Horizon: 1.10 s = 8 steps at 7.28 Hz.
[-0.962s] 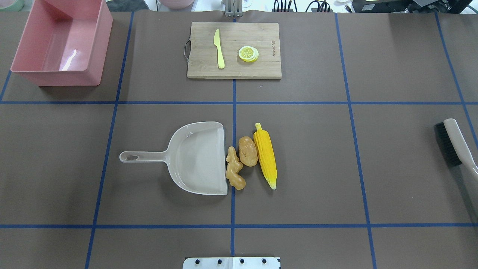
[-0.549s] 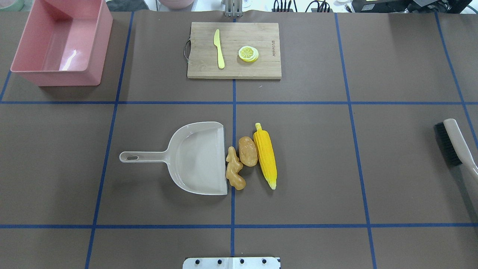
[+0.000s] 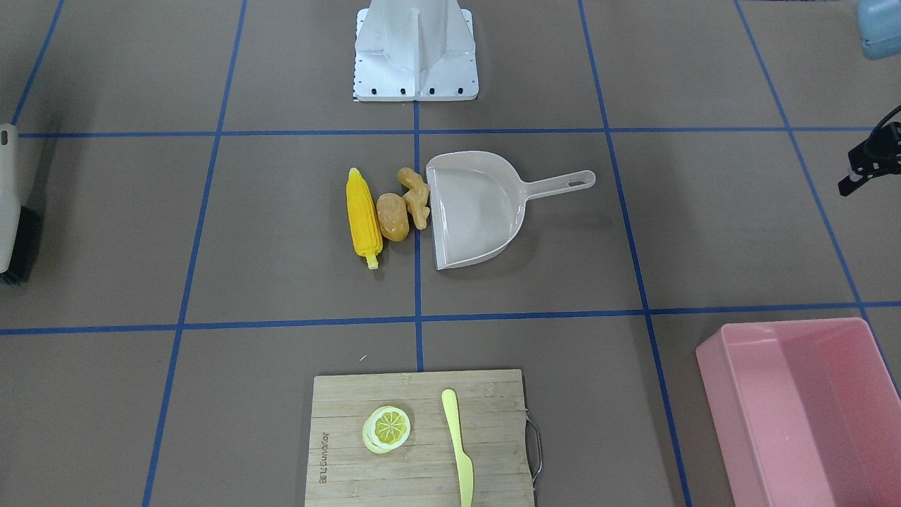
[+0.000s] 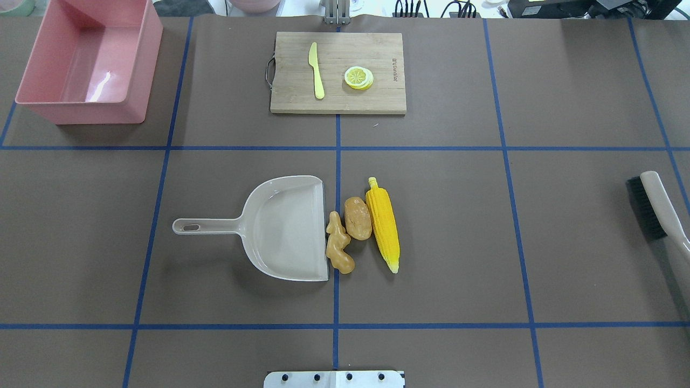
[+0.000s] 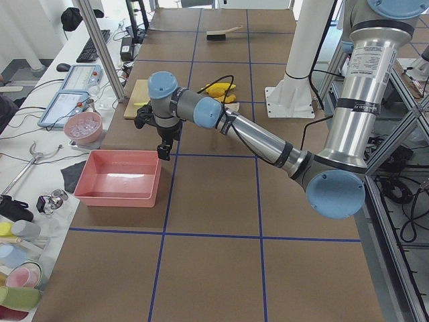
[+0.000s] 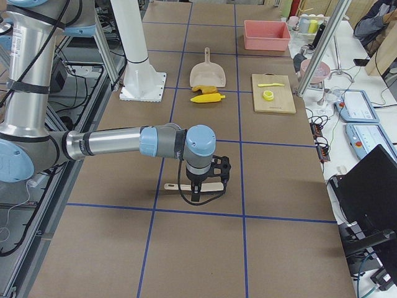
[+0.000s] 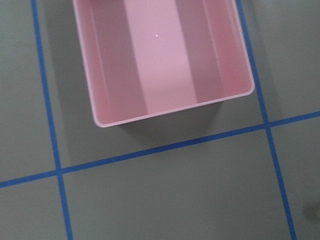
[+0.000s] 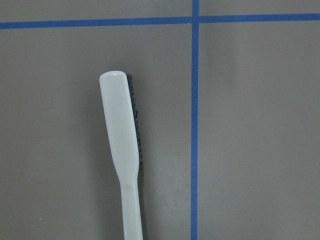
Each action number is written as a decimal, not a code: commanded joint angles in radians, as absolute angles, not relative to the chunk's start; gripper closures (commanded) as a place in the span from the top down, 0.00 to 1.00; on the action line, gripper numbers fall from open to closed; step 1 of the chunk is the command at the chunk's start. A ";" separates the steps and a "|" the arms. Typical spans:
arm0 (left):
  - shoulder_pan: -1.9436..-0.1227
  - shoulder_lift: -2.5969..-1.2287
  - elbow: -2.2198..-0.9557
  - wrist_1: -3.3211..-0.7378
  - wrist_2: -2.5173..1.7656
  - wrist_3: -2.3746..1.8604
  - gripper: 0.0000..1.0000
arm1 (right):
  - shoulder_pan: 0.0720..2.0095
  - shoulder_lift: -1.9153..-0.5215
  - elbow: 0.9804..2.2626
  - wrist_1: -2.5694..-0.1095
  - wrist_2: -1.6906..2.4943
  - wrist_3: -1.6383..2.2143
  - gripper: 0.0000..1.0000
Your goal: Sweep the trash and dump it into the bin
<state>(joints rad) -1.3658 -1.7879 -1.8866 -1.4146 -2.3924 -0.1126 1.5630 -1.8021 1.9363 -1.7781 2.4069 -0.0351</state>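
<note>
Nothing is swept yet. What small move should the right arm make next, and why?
Probably lower the right tool onto the beige-handled black-bristled brush lying below it. The yellow corn cob, orange-brown potato and tan ginger root lie just outside the beige plastic dustpan.

Silver arms (image 5: pixel 258 139), pale-blue joint caps (image 5: pixel 335 194); black left end effector (image 5: pixel 163 154); white base (image 3: pixel 415 56).

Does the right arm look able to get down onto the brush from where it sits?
Probably yes: the right tool hangs directly above the brush, which lies flat and alone, with nothing over or beside its handle.
</note>
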 commanded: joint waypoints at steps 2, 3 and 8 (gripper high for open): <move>-1.229 -1.851 -1.937 -1.416 -2.391 -0.094 0.99 | 1.510 -1.864 1.968 -1.773 2.416 -0.020 0.99; -1.177 -1.879 -1.950 -1.419 -2.385 0.023 0.99 | 1.493 -1.891 1.973 -1.772 2.418 -0.017 0.99; -0.974 -1.965 -1.965 -1.528 -2.320 0.318 0.99 | 1.376 -1.927 1.883 -1.599 2.413 0.076 0.97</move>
